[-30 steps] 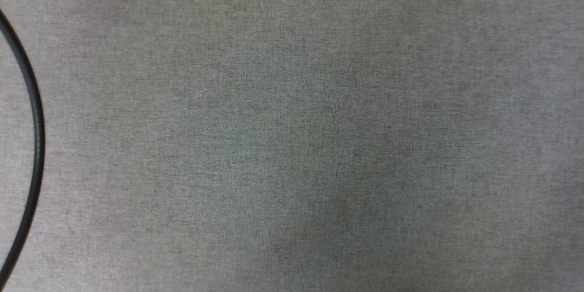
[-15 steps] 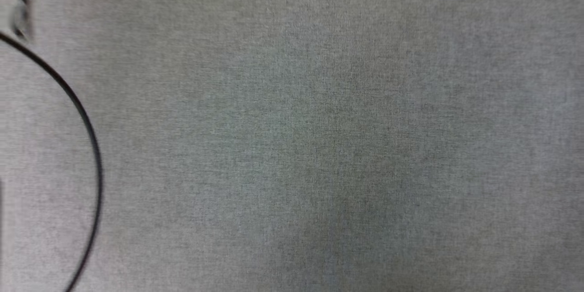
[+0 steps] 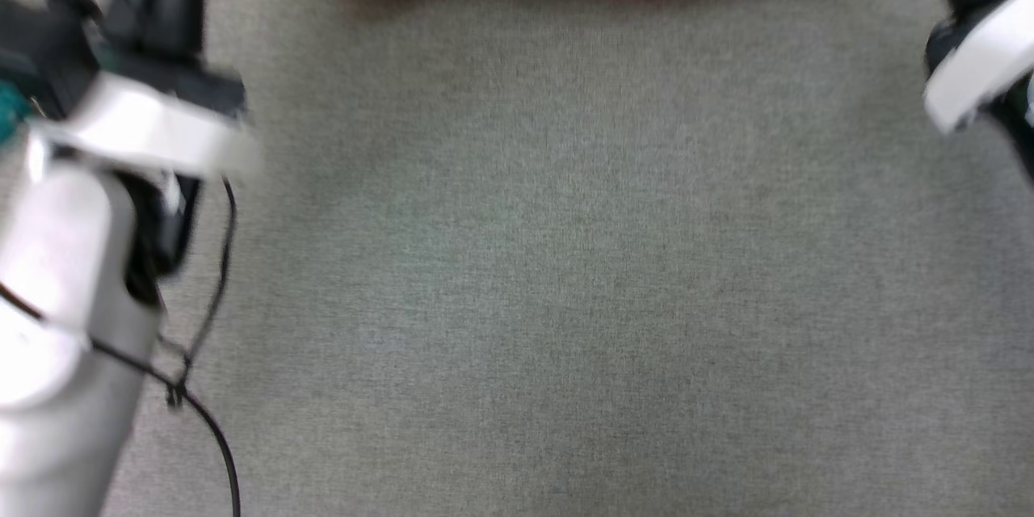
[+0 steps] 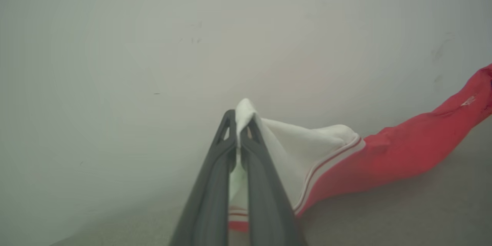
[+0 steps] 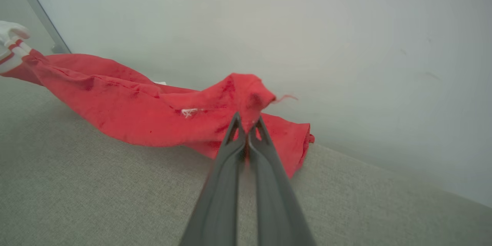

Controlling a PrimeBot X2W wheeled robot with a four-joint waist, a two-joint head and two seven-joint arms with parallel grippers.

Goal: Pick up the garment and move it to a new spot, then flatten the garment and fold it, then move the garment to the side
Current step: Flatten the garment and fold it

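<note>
Pinching white sleeve (image 4: 303,142) of red jersey (image 5: 127,103) with left gripper (image 4: 239,121), red fold with right gripper (image 5: 247,123), both clamped tight. Stretched between them, sagging onto grey fabric surface (image 3: 565,258) at far edge, against wall (image 5: 269,27).

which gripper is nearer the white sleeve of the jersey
Left. The left gripper is clamped on the white sleeve itself; the right gripper pinches red fabric at the other end of the garment.
</note>
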